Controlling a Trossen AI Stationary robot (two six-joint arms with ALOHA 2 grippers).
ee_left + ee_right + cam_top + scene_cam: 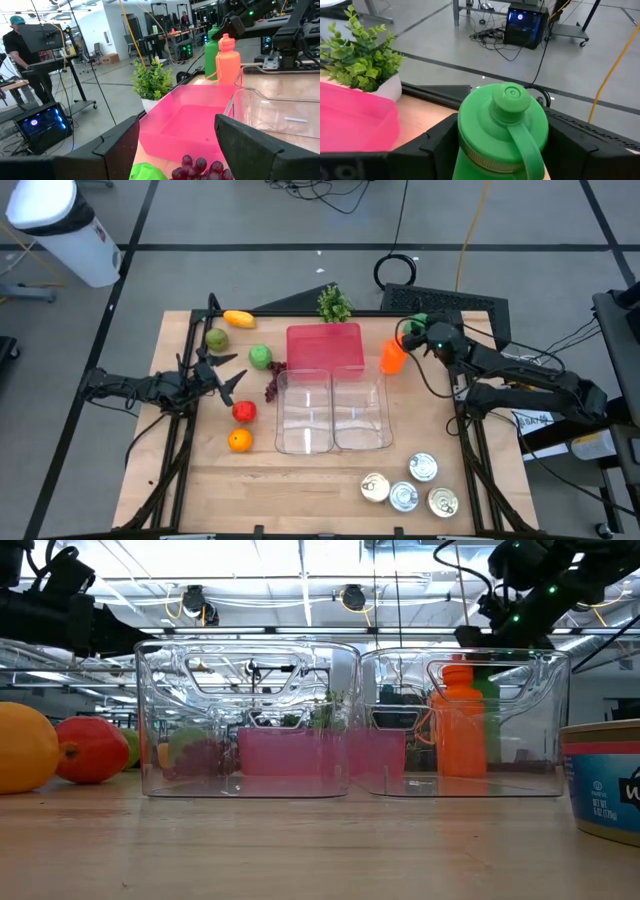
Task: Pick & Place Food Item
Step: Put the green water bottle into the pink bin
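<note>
Fingers of my right gripper point(502, 145) stand on either side of the green bottle point(502, 127) at the table's far right edge, closing on its body below the cap, though I cannot tell whether they grip it firmly yet; it stands upright just beside the orange bottle point(393, 357), so I come in from the outer side. My left gripper point(222, 376) waits with its fingers apart over the fruit on the left, near the grapes point(200, 167). Two clear bins point(332, 412) sit mid-table, probably the drop spot.
</note>
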